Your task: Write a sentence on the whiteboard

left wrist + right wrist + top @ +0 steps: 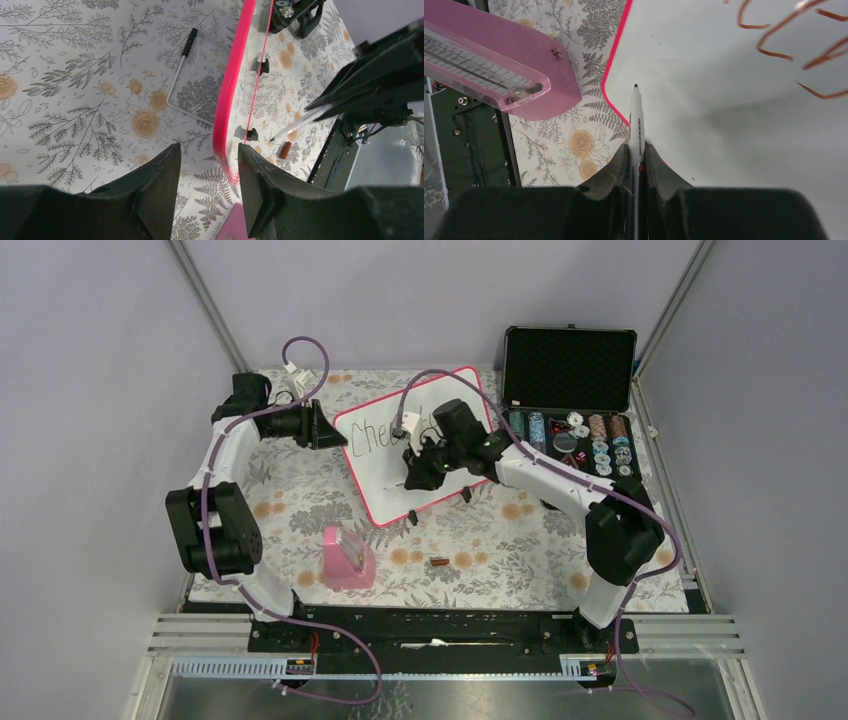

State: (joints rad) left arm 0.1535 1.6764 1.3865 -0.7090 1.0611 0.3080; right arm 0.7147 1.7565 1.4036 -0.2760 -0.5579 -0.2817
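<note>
From above, we see the whiteboard (385, 485) set askew at mid-bench (500, 540), with the sentence (375, 436) partly written near its far edge. On the left wrist view, our left gripper (209, 147) stands open, its fingers on either side of the board's pink frame without clamping it. On the right wrist view, our right gripper (636, 147) is closed on a marker (636, 120), whose tip is over the board beside a rounded corner.

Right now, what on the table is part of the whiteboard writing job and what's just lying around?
In the job:
whiteboard
writing on it
marker, clamped in the right gripper
left gripper, open astride the board's pink frame

Lying about:
pink plastic piece
black case, lid up
small brown piece
</note>
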